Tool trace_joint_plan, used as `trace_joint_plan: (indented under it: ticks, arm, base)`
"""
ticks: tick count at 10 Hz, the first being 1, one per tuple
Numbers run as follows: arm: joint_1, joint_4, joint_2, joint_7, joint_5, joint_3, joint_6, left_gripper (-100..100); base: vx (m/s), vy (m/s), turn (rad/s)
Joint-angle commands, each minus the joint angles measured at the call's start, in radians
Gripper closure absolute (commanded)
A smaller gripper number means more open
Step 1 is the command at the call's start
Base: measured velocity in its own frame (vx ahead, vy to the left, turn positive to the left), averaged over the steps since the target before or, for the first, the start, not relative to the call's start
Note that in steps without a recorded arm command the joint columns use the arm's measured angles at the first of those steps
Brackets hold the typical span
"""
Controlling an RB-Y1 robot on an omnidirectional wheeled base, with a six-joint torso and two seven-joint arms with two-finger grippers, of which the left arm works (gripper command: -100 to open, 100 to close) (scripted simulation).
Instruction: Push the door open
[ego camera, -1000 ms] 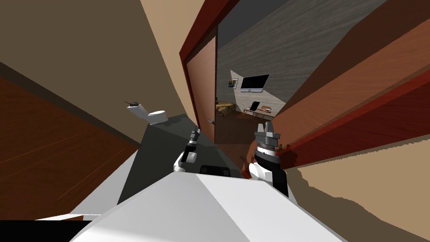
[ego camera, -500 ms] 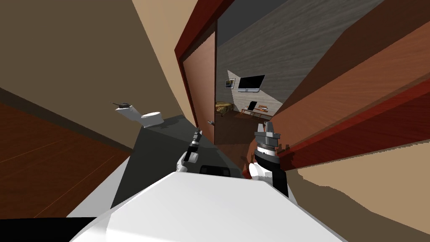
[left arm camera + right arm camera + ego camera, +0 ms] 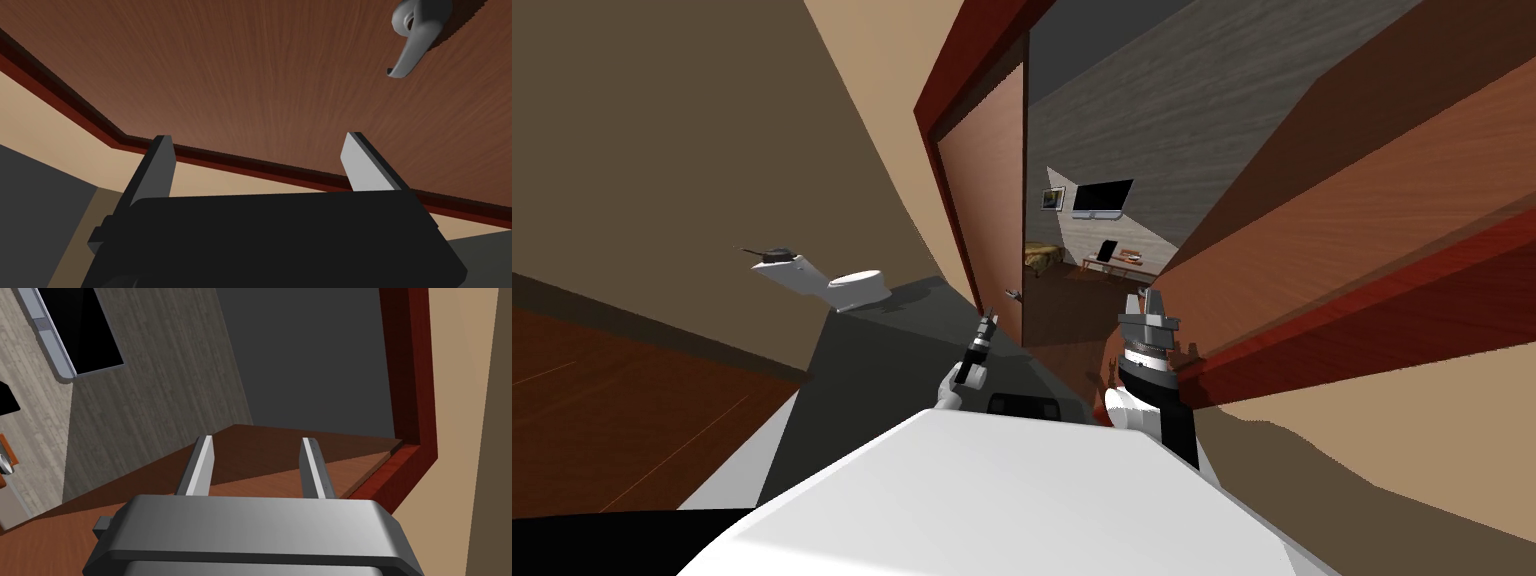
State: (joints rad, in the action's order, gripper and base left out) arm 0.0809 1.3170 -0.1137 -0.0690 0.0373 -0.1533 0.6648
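Door (image 3: 990,190) stands part open, ahead to my left; left jaws, spread and empty, face its panel near the handle (image 3: 417,35), likely to push; right jaws, also spread, idle toward the gap

White toilet (image 3: 830,284) left; television (image 3: 1102,197) and perhaps a desk (image 3: 1115,263) beyond.

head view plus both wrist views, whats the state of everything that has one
door, partly open, a gap shows the room beyond
door handle, not gripped, clear of the fingers
left end effector, open, empty, facing the door
right end effector, open, empty
tv, screen black
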Motion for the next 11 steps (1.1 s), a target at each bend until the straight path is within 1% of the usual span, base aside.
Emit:
trace_joint_plan:
  ticks: [1, 2, 3, 7, 11]
  arm:
    - [-0.017, -0.039, -0.003, -0.008, -0.002, -0.009, 0.005, -100]
    - [-0.028, -0.066, -0.004, -0.012, -0.003, -0.015, 0.012, -100]
    - [-0.028, -0.066, -0.004, -0.012, -0.003, -0.015, 0.012, -100]
    - [-0.071, -0.176, -0.008, -0.029, -0.007, -0.038, 0.039, -100]
    - [-0.112, -0.280, -0.011, -0.045, -0.012, -0.060, 0.064, -100]
  base:
    - [0.063, 0.101, -0.122]
    - [0.059, 0.100, -0.111]
    - [0.036, 0.065, -0.024]
    - [0.060, 0.073, -0.091]
    - [0.064, 0.100, -0.097]
